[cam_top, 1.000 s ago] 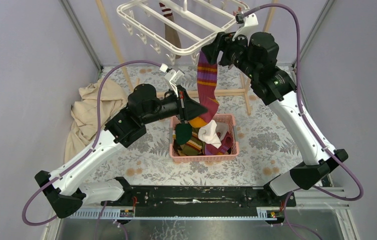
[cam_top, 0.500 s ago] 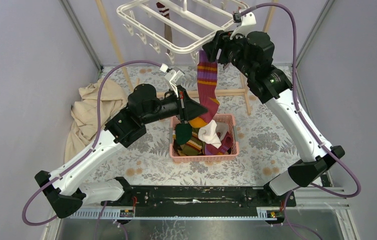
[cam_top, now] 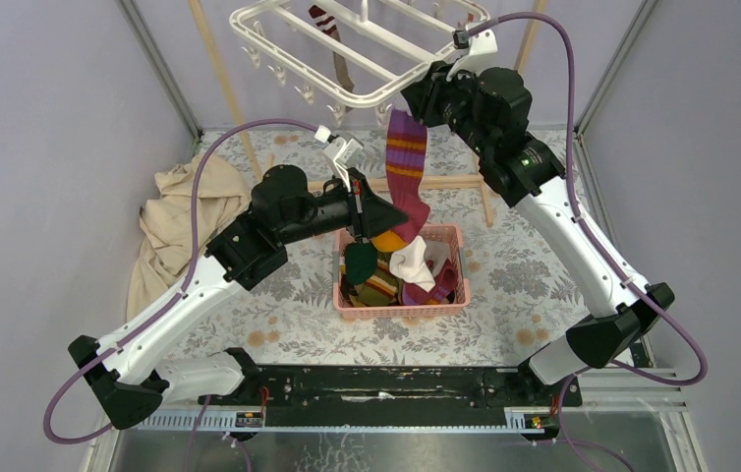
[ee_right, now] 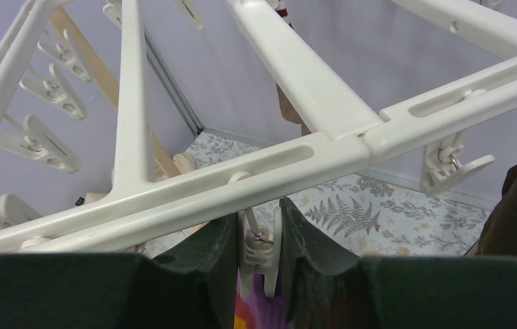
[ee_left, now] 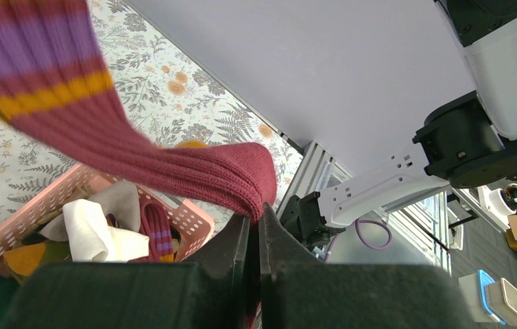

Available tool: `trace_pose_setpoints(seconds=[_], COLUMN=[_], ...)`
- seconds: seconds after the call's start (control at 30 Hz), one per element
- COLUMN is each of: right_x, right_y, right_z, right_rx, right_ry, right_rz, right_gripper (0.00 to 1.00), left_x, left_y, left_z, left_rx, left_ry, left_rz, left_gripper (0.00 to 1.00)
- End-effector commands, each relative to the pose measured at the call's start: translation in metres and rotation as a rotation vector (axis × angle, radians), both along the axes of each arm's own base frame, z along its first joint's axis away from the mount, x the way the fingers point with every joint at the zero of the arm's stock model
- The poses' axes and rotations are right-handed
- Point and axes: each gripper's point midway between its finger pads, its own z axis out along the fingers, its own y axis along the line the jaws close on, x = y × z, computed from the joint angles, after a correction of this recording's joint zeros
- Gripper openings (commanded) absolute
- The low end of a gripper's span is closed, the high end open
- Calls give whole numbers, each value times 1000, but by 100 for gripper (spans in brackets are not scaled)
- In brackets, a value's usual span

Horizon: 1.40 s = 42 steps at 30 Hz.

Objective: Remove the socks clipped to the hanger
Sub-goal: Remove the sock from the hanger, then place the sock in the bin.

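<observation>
Since the pink basket (cam_top: 401, 298) on the worktop (cam_top: 504, 324) already has a pile of socks in it, I'd say this job is well along and we're mid-way through freeing one more. Just above the basket the left gripper (ee_left: 259, 216) is pressed together on the maroon toe of the striped sock (cam_top: 406, 162), pinching it so the sock runs up at a slant to the hanger (cam_top: 371, 98). Up there the right gripper (ee_right: 259, 229) has a finger on either side of the clip (ee_right: 261, 255) that holds the sock's top edge. Honestly I can't tell if it's actually squeezing yet or just bracketing it. My guess for the next move: the clip's wings need a firm squeeze to open, then the left arm tugs the sock down and drops it in the basket. Go easy though, that hanger looks like it swings freely. Further back, at least one more sock (cam_top: 342, 64) hangs from the far side, so it's not finished.
</observation>
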Motion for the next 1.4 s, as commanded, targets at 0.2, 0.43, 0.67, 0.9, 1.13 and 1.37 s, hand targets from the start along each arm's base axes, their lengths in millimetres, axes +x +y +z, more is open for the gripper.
trace_pose_setpoints(seconds=[0.2, 0.43, 0.67, 0.9, 1.13, 1.37], right_x=[-16, -17, -23, -33, -29, -16], right_y=[-3, 0, -3, -20, -39, -70], right_z=[36, 30, 17, -1, -34, -71], right_rx=[59, 54, 62, 52, 26, 69], right_ry=[-99, -83, -59, -30, 46, 156], right_rz=[15, 29, 28, -19, -82, -141], right_gripper=[14, 50, 80, 89, 93, 94], left_x=[-2, 0, 2, 10, 23, 37], left_y=[5, 3, 1, -3, -5, -1], left_z=[6, 1, -13, -38, -92, -161], left_rx=[-10, -5, 9, 40, 117, 214], left_ry=[-18, -7, 9, 39, 86, 148], left_rz=[1, 0, 4, 20, 65, 137], left_gripper=[0, 0, 0, 0, 0, 0])
